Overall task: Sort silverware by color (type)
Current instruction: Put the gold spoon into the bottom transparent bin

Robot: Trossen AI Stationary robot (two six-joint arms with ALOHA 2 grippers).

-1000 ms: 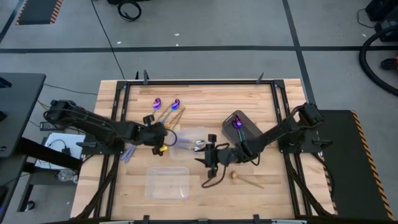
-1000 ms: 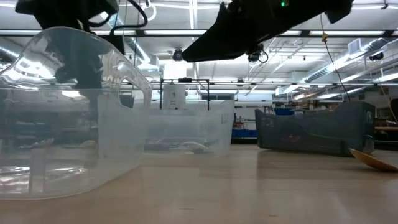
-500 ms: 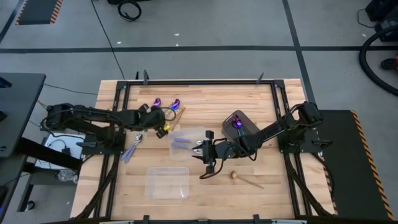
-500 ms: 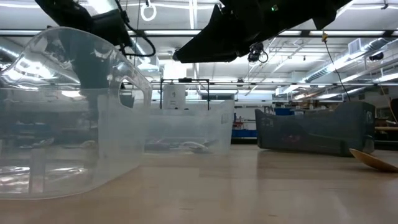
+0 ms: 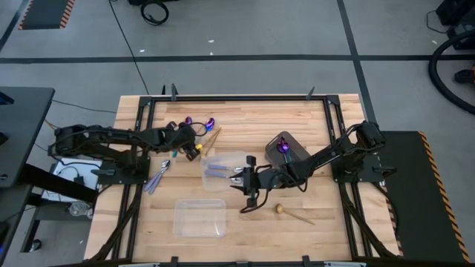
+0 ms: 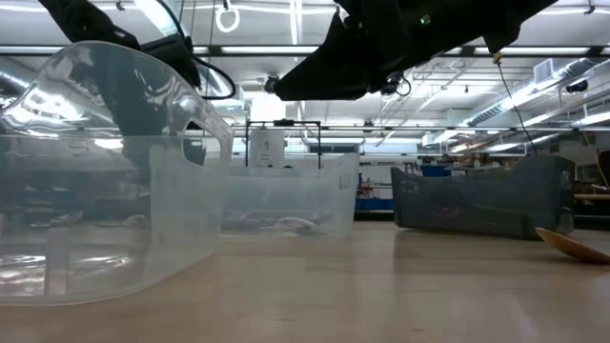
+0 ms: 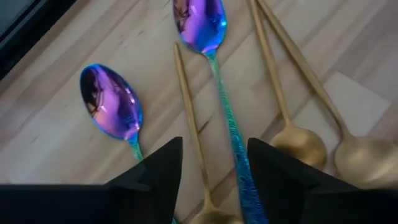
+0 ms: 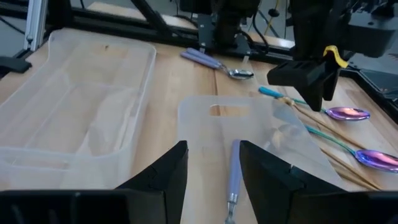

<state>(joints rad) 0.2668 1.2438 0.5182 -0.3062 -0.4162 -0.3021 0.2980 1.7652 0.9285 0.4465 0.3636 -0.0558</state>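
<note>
Two iridescent purple spoons (image 5: 188,120) (image 5: 210,121) and several gold spoons (image 5: 211,138) lie flat on the wood near the far left. My left gripper (image 5: 191,147) hovers open just above them. In its wrist view its fingers (image 7: 155,177) stand on either side of a gold handle (image 7: 188,118) and a purple spoon's teal handle (image 7: 225,121) without touching. My right gripper (image 5: 242,182) is open beside a clear tray (image 5: 225,169) that holds pale silver spoons (image 8: 233,167). More silver spoons (image 5: 159,175) lie at the table's left.
A second clear tray (image 5: 200,217) sits near the table's near edge. The dark grey tray (image 5: 289,152) right of centre holds a purple spoon (image 5: 282,147). A gold spoon (image 5: 293,213) lies near the right arm. A black frame (image 5: 223,97) runs around the table.
My left gripper has moved from the left edge of the clear tray toward the far edge and now stands over the purple and gold spoons. My right gripper has shifted slightly toward the far edge, beside the clear tray.
</note>
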